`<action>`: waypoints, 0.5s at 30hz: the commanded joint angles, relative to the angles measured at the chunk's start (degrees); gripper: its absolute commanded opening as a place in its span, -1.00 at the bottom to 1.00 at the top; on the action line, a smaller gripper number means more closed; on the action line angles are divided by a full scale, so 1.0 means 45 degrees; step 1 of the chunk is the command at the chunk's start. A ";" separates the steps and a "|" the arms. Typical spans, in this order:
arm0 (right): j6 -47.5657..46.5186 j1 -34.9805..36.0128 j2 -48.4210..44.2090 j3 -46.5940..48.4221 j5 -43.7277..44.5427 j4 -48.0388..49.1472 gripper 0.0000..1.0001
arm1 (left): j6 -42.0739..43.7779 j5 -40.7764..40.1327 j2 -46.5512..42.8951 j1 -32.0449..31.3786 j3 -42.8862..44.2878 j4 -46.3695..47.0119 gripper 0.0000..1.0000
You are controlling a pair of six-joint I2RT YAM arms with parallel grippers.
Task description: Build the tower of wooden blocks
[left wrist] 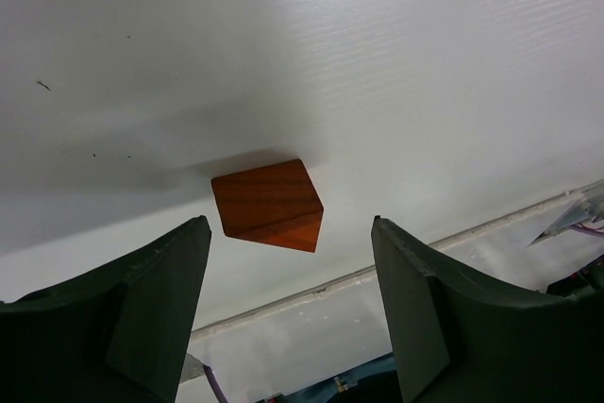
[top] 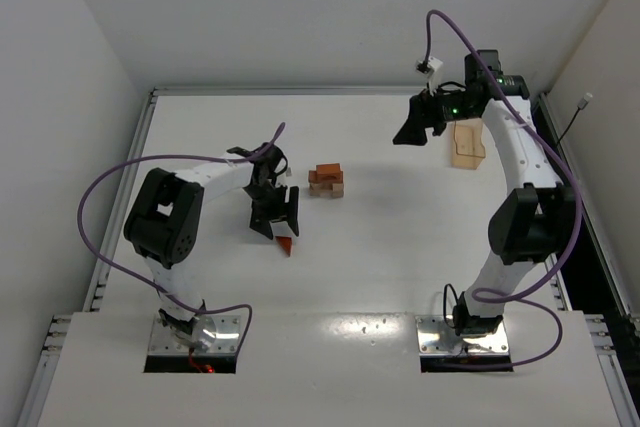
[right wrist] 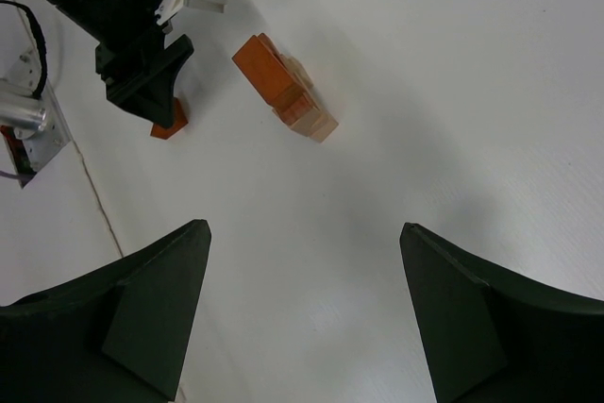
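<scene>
My left end effector (top: 277,219) hangs spread over a reddish block (left wrist: 269,203) lying on the desk (top: 400,257), one finger on each side and neither touching it. The tower (top: 326,180) stands part-built near mid-desk. I judge this the pick-up step: next I must square up to the block's flat faces and close. My right end effector (right wrist: 304,233) is spread too, holding nothing.
</scene>
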 commanded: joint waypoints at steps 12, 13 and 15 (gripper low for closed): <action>-0.0444 -0.0272 0.0372 0.0590 -0.0804 -0.0245 0.57 | -0.0047 0.0211 0.0665 -0.0075 0.0295 -0.0017 0.17; -0.0444 -0.0272 0.0372 0.0590 -0.0804 -0.0246 0.57 | -0.0047 0.0211 0.0667 -0.0075 0.0296 -0.0017 0.14; -0.0581 -0.0272 0.0490 0.0590 -0.0804 -0.0246 0.57 | -0.0047 0.0211 0.0802 -0.0075 0.0296 -0.0017 0.11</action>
